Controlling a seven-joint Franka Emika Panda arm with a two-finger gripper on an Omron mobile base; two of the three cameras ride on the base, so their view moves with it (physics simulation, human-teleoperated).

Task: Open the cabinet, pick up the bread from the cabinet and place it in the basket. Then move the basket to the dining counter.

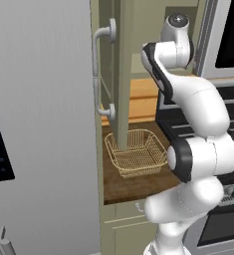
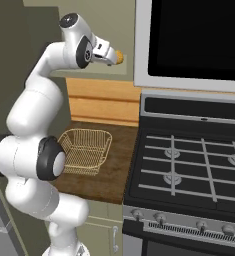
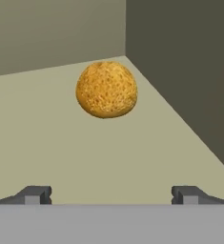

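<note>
The cabinet (image 1: 122, 74) stands open, its sage-green door swung out edge-on with the curved silver handle (image 1: 103, 74) facing left. The bread (image 3: 106, 89), a round golden bun, rests on the pale shelf inside, near the back corner. My gripper (image 3: 112, 194) is open and points straight at the bun, a short way in front of it with nothing between the fingertips (image 3: 37, 194). From the right, my gripper (image 2: 112, 55) reaches up to the shelf with the bread (image 2: 120, 56) just past it. The wire basket (image 1: 136, 152) sits empty on the narrow brown worktop below. The dining counter is out of view.
A large grey fridge (image 1: 39, 124) fills the left side. A stove (image 2: 189, 165) with grates stands right of the worktop (image 2: 109, 175), with a black-fronted microwave (image 2: 194, 35) above it. Cabinet walls (image 3: 180, 71) close in behind and right of the bun.
</note>
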